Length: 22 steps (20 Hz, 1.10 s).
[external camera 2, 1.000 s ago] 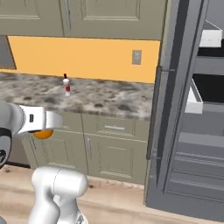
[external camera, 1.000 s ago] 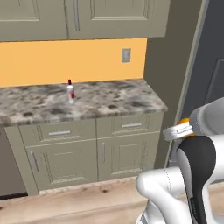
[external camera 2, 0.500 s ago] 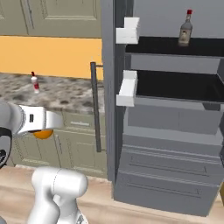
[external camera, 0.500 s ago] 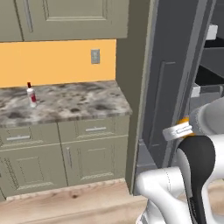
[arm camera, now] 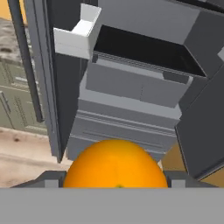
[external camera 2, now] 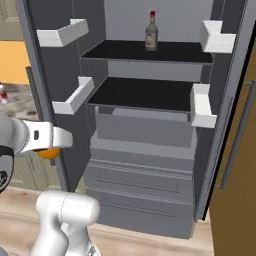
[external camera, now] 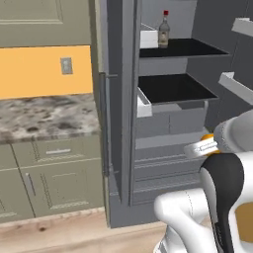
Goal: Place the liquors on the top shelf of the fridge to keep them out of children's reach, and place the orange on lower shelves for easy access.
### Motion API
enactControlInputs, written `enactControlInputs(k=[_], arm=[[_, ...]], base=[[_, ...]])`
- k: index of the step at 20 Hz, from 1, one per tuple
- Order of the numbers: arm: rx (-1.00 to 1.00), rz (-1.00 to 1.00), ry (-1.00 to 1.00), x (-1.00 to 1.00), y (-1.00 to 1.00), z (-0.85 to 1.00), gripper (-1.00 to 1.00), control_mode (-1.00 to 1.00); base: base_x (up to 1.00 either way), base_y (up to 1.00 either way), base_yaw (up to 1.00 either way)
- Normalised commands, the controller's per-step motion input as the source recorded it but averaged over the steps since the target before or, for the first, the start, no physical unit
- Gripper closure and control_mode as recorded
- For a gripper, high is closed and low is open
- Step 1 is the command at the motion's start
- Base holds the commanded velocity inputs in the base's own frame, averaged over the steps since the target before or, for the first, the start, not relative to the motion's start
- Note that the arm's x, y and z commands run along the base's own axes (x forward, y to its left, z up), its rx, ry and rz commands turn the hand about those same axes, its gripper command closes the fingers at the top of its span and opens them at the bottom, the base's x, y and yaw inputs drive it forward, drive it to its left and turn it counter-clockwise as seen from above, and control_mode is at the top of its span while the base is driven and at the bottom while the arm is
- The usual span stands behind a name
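Note:
The grey fridge [external camera 2: 150, 165] stands open in front of me. One liquor bottle [external camera 2: 151, 32] [external camera: 164, 30] with a red cap stands upright on the top shelf [external camera 2: 175, 52]. A second liquor bottle [external camera 2: 2, 93] peeks in at the left edge, on the counter. Under the top shelf lie a bare black lower shelf [external camera 2: 145, 95] [arm camera: 144, 50] and grey drawers [external camera 2: 145, 132] [arm camera: 131, 87]. My gripper [arm camera: 114, 183] is shut on the orange [arm camera: 116, 164] [external camera 2: 50, 153] [external camera: 209, 141], held low in front of the drawers.
White door bins [external camera 2: 62, 34] [external camera 2: 202, 105] jut out on both open doors. The left door's dark bar handle [external camera: 104, 123] and the speckled counter [external camera: 44, 113] over beige cupboards [external camera: 49, 183] lie to the left. A wooden floor [arm camera: 26, 148] runs below.
The whole picture has shifted: the base has driven from the counter to face the open fridge. The orange stays in my gripper.

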Motion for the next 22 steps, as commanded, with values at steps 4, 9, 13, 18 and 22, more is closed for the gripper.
enactControlInputs(k=[4,9,13,18,22], arm=[[0.00,0.00,0.00,0.00,0.00,0.00,1.00,1.00],[0.00,0.00,0.00,0.00,0.00,0.00,1.00,1.00],[0.00,0.00,0.00,0.00,0.00,0.00,1.00,1.00],[0.00,0.00,0.00,0.00,0.00,0.00,1.00,1.00],[0.00,0.00,0.00,0.00,0.00,0.00,1.00,1.00]], base=[[0.08,-0.75,0.00],[0.20,-0.47,0.00],[0.43,-0.01,0.00],[0.56,0.00,0.00],[0.64,0.00,0.00]])
